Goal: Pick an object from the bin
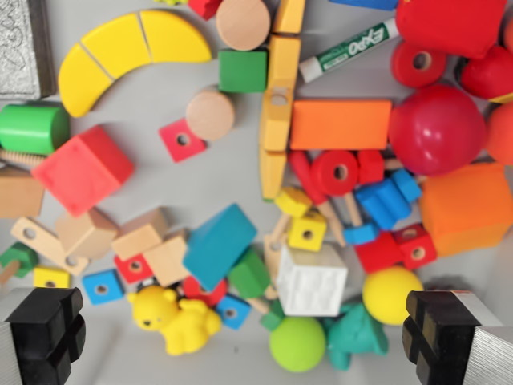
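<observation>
The gripper [244, 337] is seen from above by the wrist camera, with its two fingers set wide apart at the bottom corners of the view. One black finger pad [44, 329] is seen at the wrist view's left and the other [437, 333] at the wrist view's right, each backed by a strip of grey metal at the outer edge. Nothing is held between the fingers, and no other part of the arm is shown.

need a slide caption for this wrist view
Open gripper hovering over a bin crowded with colourful wooden blocks, balls, a yellow bear and a marker.
</observation>
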